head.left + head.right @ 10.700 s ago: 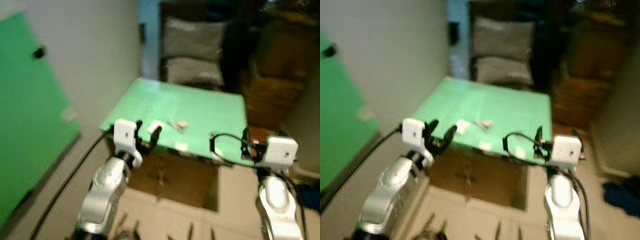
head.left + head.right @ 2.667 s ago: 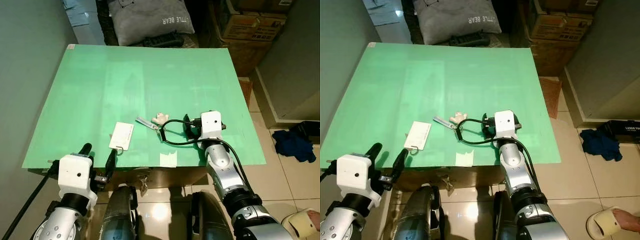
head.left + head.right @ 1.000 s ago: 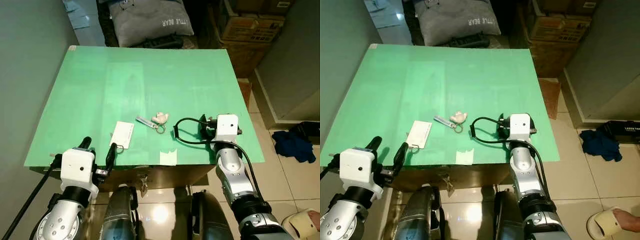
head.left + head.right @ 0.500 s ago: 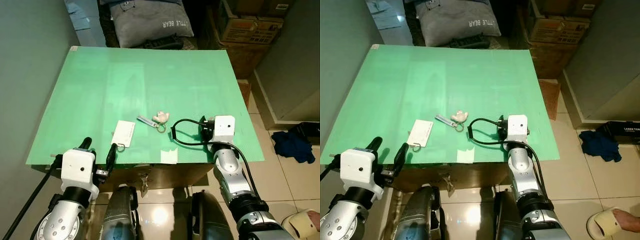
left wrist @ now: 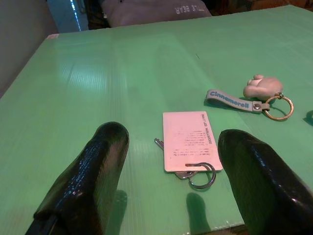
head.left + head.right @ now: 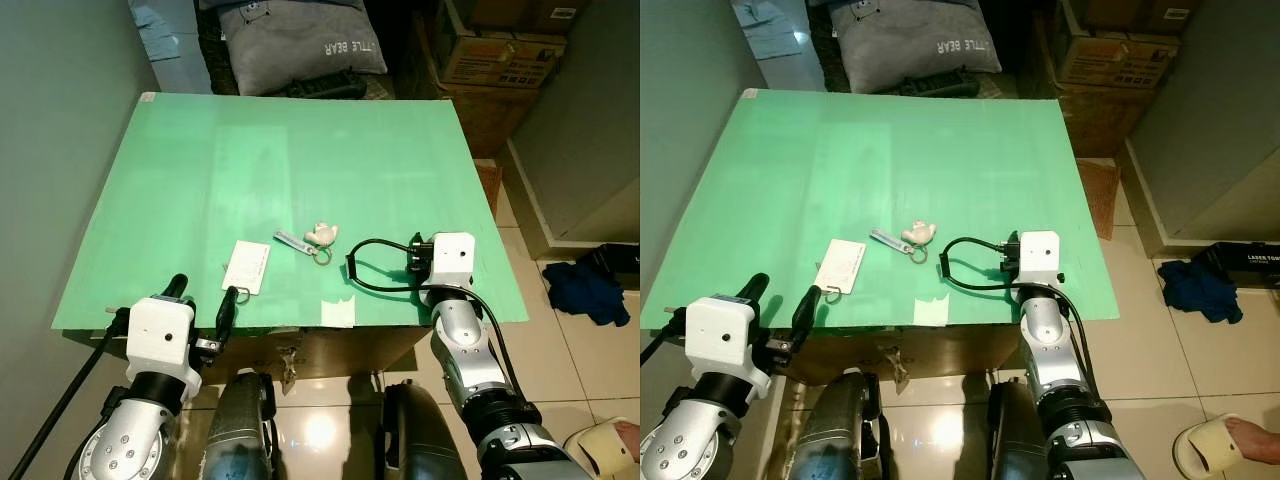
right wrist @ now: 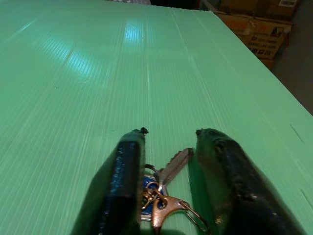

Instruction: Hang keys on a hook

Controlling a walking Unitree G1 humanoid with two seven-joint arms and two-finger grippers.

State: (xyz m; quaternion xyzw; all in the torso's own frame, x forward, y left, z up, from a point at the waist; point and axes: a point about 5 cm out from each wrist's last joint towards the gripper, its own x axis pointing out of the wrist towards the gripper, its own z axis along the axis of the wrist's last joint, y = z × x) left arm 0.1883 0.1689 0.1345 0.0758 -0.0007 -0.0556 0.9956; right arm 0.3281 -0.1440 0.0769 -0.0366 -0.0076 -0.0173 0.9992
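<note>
One dull grey key on a ring, between right gripper [image 7: 171,147] fingers

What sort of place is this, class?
Probably a home storage corner: a green board table on tiled floor, cardboard boxes and a grey cushion behind it, keys lying on top.

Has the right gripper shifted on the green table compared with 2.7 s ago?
Yes. The right gripper has drawn back to the robot's right, away from the strap keyring on the green table, which it earlier nearly reached.
</note>
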